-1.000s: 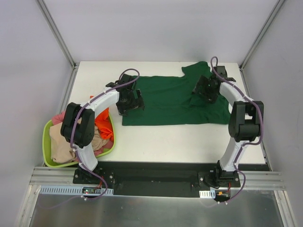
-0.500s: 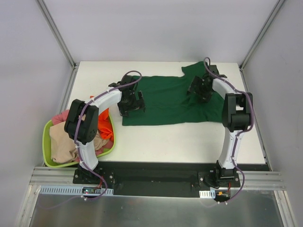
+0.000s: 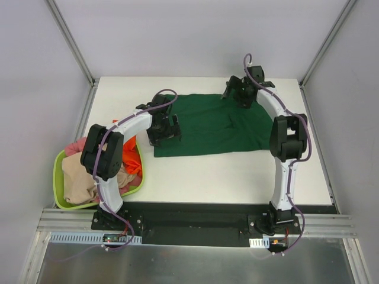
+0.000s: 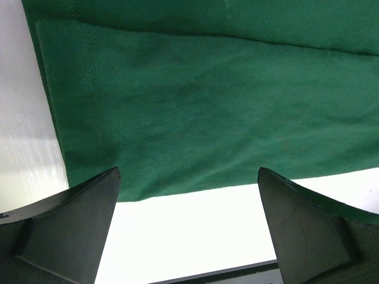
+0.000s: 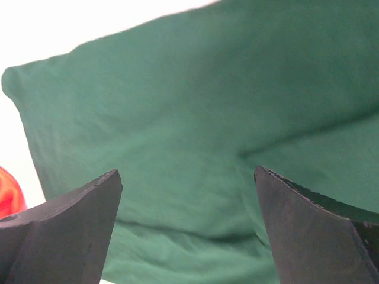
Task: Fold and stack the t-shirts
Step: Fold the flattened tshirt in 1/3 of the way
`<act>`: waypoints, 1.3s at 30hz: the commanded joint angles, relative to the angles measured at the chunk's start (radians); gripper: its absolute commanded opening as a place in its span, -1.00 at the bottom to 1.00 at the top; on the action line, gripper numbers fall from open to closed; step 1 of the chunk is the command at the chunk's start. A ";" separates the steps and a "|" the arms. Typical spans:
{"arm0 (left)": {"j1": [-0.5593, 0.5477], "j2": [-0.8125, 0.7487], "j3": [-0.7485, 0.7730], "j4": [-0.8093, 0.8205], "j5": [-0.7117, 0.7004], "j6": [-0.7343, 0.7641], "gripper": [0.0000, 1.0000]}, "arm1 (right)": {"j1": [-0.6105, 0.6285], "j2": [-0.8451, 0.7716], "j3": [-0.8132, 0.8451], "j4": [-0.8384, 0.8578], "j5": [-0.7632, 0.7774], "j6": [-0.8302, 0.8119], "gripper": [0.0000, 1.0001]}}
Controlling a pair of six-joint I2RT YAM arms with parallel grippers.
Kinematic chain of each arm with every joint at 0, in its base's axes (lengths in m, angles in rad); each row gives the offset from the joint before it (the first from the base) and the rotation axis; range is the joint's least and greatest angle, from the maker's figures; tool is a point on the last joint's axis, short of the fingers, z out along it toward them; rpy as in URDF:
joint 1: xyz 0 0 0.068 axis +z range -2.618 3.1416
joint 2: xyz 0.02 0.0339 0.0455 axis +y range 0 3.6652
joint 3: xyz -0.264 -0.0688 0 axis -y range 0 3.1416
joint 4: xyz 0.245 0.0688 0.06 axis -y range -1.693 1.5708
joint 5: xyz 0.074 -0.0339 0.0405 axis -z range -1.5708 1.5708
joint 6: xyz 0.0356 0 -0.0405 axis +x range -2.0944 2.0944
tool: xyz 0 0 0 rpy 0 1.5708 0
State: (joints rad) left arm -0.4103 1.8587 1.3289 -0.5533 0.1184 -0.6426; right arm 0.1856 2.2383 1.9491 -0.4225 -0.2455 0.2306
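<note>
**Green shirt lying crosswise, an empty gripper at each end**

Nearest the bases, a bare strip of table (image 3: 225, 177) is being left free along the shirt's near hem. It is judged to be enough room for a fold to be brought toward the arms. At the near left, the basket (image 3: 57, 177) is being filled by the orange shirt (image 3: 131, 161), beige shirt (image 3: 77, 180) and pink shirt (image 3: 72, 147), none yet folded.

Further in, the green shirt (image 3: 213, 127) is being seen laid flat on the table, its long axis running left to right across both arms. The left gripper (image 3: 164, 131) is being held over the shirt's left end, jaws spread wide and nothing gripped. In its wrist view the near left corner is being shown just ahead of the fingers (image 4: 71, 225).

Farthest out, the right gripper (image 3: 238, 93) is being held at the far right corner, jaws likewise wide and empty, with cloth lying ahead of them. Each end is thus being covered by its own arm, and the coming move is judged to turn on that. Beyond the far hem only a narrow band of table is being left before the wall.
</note>
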 commanded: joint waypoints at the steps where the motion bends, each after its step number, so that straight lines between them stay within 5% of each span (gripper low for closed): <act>1: 0.011 -0.029 0.044 0.000 0.007 0.020 0.98 | -0.058 -0.234 -0.177 -0.085 0.073 -0.115 0.92; 7: 0.010 0.042 0.136 0.018 0.061 0.034 0.98 | -0.181 -0.401 -0.518 -0.090 0.098 -0.116 0.92; 14: 0.013 0.161 0.199 0.018 0.050 0.038 0.98 | -0.279 -0.307 -0.582 -0.116 0.040 -0.080 0.92; 26: 0.030 0.154 0.033 0.018 -0.025 0.043 0.98 | -0.455 -0.308 -0.697 -0.082 -0.107 -0.145 0.92; 39: -0.034 -0.016 -0.201 0.018 0.060 0.006 0.98 | -0.494 -0.595 -1.016 -0.116 0.037 -0.039 0.92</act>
State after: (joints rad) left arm -0.4065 1.8721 1.2358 -0.4213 0.1810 -0.6361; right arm -0.2668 1.7370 1.0683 -0.4683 -0.3359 0.1501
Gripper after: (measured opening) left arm 0.990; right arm 0.958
